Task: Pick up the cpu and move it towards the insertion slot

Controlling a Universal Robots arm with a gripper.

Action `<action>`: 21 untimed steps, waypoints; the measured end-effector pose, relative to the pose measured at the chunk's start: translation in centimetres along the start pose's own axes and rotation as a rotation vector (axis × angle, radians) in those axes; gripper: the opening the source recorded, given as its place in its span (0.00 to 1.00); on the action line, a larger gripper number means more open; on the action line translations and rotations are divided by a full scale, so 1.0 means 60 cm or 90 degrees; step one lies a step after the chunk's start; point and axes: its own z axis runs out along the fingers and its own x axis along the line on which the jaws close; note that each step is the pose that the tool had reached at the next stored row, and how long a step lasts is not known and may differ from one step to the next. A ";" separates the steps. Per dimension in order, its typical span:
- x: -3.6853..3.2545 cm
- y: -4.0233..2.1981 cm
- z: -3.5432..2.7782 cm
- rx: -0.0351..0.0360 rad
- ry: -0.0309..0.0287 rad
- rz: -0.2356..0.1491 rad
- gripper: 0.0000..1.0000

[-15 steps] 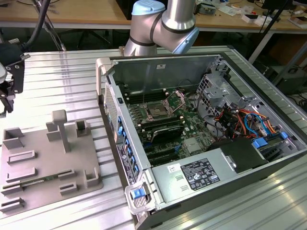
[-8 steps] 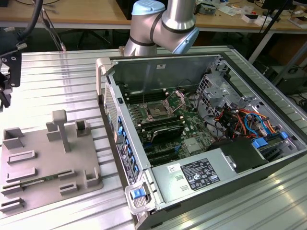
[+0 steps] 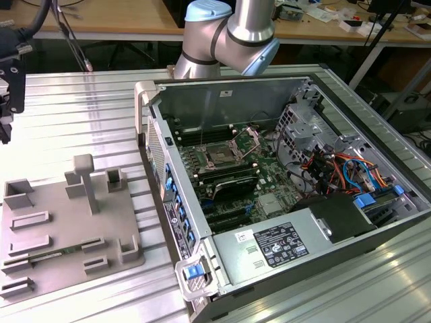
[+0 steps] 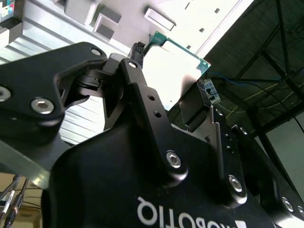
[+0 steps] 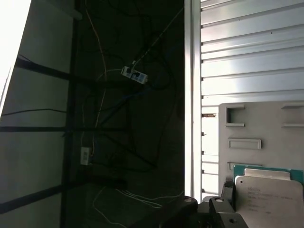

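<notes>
At the exterior view's left edge, the black claw (image 3: 8, 87) hangs over the ribbed silver metal surface (image 3: 81, 121), on the far side of the grey plastic tray with raised blocks (image 3: 60, 229) that lies flat on it. Both wrist views show the claw clamped on the cpu, a small flat square chip with a pale silvery-white metal face and a green rim (image 4: 178, 59): one black finger (image 4: 137, 57) presses one edge and the other finger presses the opposite edge, so the chip sits between them, lifted clear of the tray. From the first wrist view, the cpu (image 5: 268, 190) appears in front of the tray's rectangular recesses, with the surface's ribs beyond and a dark space with cables past the surface's edge. Well apart from it, toward the exterior view's right, the open grey computer case (image 3: 229, 101) lies on its side on the same surface. Inside, on the green circuit board (image 3: 273, 168), sits the insertion slot, a square dark socket with a silver metal frame (image 3: 221, 157), with its metal clamp plate (image 3: 250, 138) just beside it. The silver and pale blue robot arm (image 3: 232, 33) stands behind the case.
</notes>
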 end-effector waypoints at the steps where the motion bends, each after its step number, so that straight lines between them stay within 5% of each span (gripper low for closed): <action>1: 0.000 0.000 -0.002 0.0000 0.0000 0.000 0.55; 11: 0.000 0.000 -0.003 0.0000 0.0001 0.000 0.55; 21: -0.016 0.000 -0.004 0.0000 0.0000 0.000 0.55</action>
